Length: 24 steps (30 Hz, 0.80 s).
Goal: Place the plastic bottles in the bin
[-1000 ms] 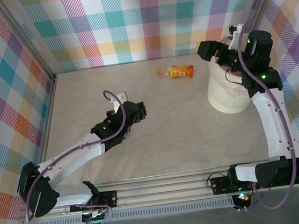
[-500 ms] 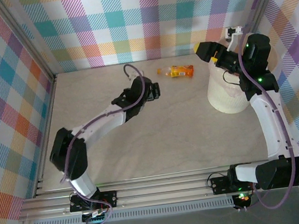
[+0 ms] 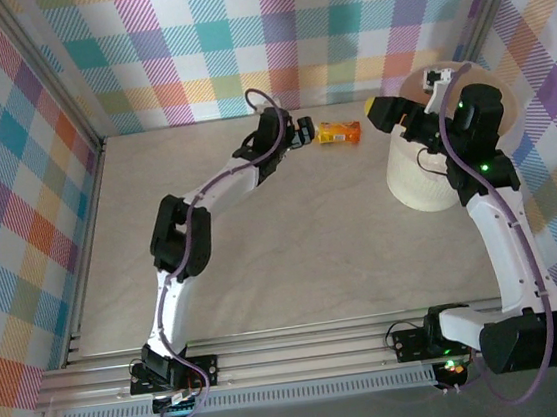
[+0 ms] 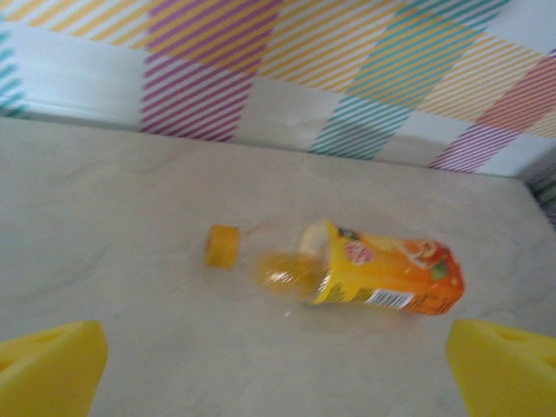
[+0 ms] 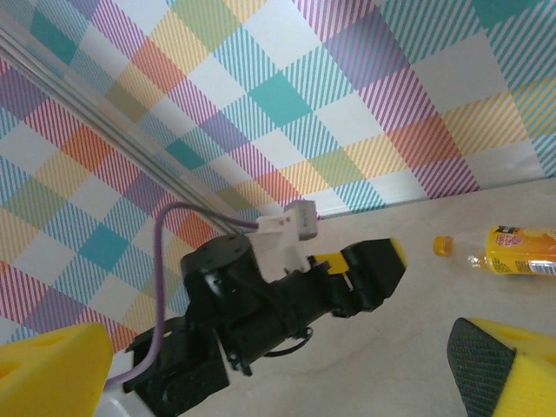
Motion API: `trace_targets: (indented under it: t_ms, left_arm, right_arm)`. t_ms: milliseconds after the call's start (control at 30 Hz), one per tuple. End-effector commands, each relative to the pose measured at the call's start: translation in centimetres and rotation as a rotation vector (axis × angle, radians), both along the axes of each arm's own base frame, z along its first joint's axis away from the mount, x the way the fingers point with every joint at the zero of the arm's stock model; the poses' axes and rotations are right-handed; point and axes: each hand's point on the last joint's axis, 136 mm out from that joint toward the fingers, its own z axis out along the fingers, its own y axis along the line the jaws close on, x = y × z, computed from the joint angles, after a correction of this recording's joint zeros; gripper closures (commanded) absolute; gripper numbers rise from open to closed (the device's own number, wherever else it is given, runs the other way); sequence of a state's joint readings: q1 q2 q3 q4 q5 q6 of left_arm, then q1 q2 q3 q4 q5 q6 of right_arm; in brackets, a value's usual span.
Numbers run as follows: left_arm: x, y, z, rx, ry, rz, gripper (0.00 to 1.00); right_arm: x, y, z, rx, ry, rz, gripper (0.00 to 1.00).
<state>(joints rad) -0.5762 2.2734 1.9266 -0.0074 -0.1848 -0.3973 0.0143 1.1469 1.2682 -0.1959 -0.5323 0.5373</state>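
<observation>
One plastic bottle [image 3: 338, 133] with an orange-yellow label lies on its side at the far edge of the table, near the back wall. In the left wrist view the bottle [image 4: 373, 269] points its orange cap [image 4: 221, 245] to the left. My left gripper [image 3: 298, 134] is stretched out just left of it, open [image 4: 278, 373], the bottle ahead of its yellow fingertips [image 4: 52, 369] and apart from them. The cream-white bin [image 3: 418, 180] stands at the right. My right gripper [image 3: 386, 112] hovers open above its left rim, holding nothing [image 5: 278, 373].
The right wrist view looks across at the left arm's black wrist and fingers [image 5: 365, 278], with the bottle [image 5: 521, 252] beyond at the right edge. Checked walls [image 3: 239, 42] close in the table at the back and sides. A metal rail [image 3: 305, 351] runs along the near edge.
My left arm has swung from mid-table out to the far edge, ending just left of the bottle. The right gripper barely moved over the bin.
</observation>
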Motion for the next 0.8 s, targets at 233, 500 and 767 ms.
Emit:
trace_targets:
  t_ms: [233, 500, 767]
  left_arm:
    - [4.3, -5.0, -1.8, -0.039, -0.059, -0.258, 0.00]
    - [4.9, -6.6, -4.0, 0.319, -0.287, -0.614, 0.00]
    - [4.8, -7.9, -6.8, 0.428, -0.401, -0.765, 0.00]
  right_arm:
    - [-2.1, 1.1, 0.3, -0.013, -0.074, 0.091, 0.00]
    - [-2.5, 1.6, -0.7, -0.049, -0.071, 0.138, 0.00]
    - [-2.6, 1.2, -1.5, -0.090, -0.068, 0.116, 0.00]
